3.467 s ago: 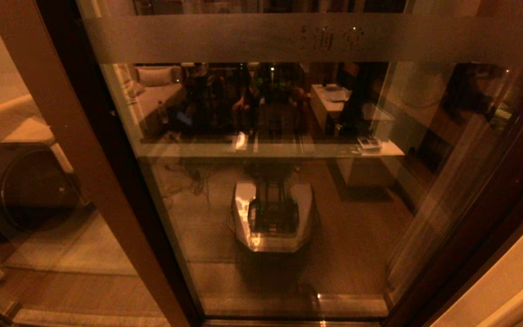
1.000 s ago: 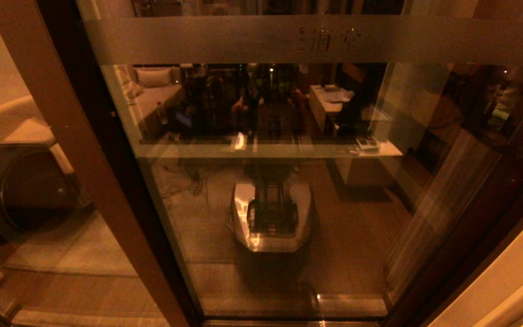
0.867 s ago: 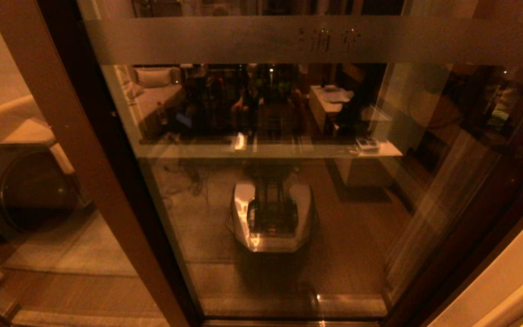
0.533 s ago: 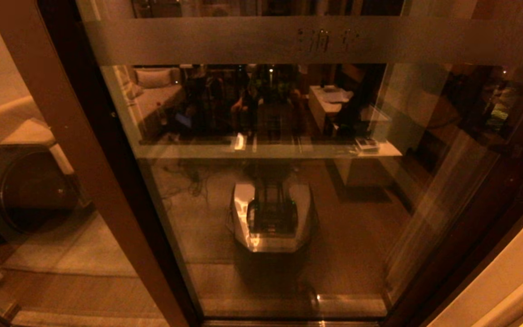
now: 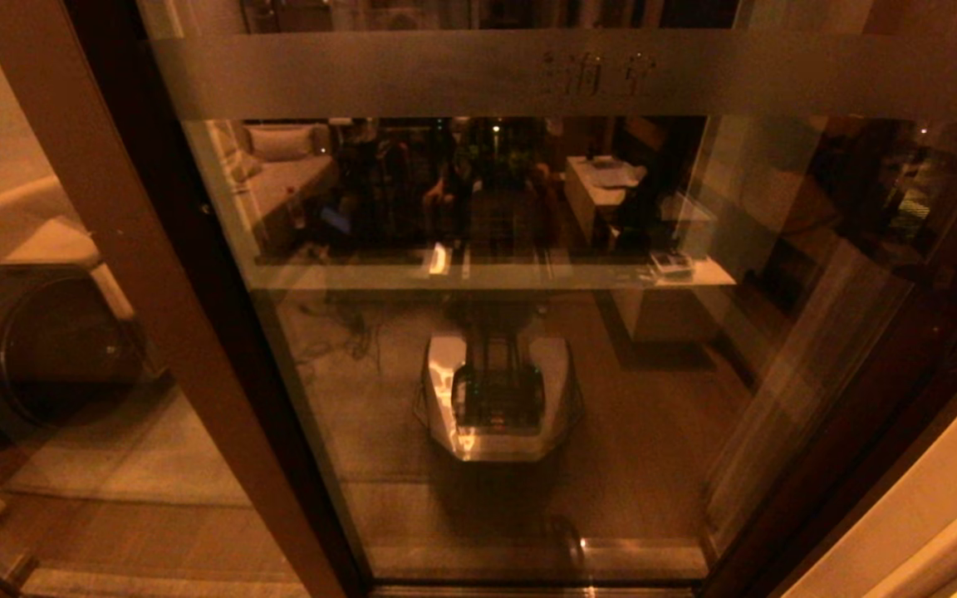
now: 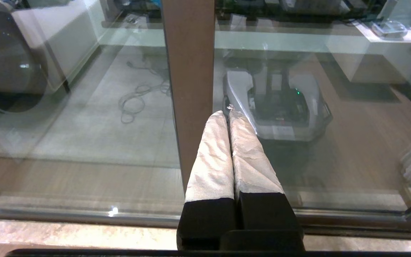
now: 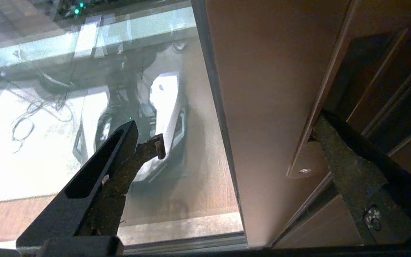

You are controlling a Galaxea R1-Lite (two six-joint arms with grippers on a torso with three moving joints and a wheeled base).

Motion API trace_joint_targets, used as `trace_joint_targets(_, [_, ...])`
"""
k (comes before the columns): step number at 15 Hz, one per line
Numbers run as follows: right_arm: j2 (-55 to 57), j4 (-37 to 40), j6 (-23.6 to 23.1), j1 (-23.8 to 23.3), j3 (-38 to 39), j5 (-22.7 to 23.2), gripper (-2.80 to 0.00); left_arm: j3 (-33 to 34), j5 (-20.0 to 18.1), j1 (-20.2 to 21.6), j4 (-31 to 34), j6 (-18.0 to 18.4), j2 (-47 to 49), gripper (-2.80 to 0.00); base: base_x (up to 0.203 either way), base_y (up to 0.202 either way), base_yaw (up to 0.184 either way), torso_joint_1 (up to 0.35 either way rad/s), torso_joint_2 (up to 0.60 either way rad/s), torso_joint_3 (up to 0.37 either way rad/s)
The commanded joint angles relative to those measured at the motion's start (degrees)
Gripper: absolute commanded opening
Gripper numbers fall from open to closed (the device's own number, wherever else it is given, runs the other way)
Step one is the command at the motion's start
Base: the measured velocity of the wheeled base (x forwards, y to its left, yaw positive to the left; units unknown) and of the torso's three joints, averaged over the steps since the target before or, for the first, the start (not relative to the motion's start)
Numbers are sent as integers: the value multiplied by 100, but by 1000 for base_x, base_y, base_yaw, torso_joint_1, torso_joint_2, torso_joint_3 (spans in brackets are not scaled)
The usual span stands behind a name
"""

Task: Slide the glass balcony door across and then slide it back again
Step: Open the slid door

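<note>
You are facing the glass balcony door (image 5: 528,374), which fills the middle of the head frame from its broad frosted band (image 5: 445,73) along the top down to the sill at the bottom edge. Expect it to handle as a heavy, rigid slab that runs only along its track: the pane is slick, reflective and breakable, so I judge the dark brown frame the only sound place to push or pull.

In the right wrist frame the right gripper (image 7: 234,142) is spread wide, one finger over the glass at lower left and the other at right beside the door's brown upright (image 7: 269,107), where a small metal fitting (image 7: 303,167) sits at the frame's edge. Whether either finger actually touches the frame you cannot tell. That upright looks like your handhold.

In the left wrist frame the left gripper (image 6: 228,117) has its two pale wrapped fingers pressed together on nothing, tips pointing at the other brown upright (image 6: 187,71) in the upper centre.

Only the right arm shows in the head frame, dimly at the right edge. Reflections of the room and of the robot's own base (image 5: 495,399) cover the pane, the characters on the band are too faint to read, and the track is barely visible, so you cannot judge how far the door stands from its stop
</note>
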Motion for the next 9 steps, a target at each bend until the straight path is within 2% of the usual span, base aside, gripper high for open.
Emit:
trace_joint_targets(1, [-99,8,-2,29,60,57,0,9,0,0,0,-4,7,-280,0,0,0,0,0,0])
trace_joint_targets(9, [-313,8,-8,64,262,53,0,9,0,0,0,-4,7,-280,0,0,0,0,0,0])
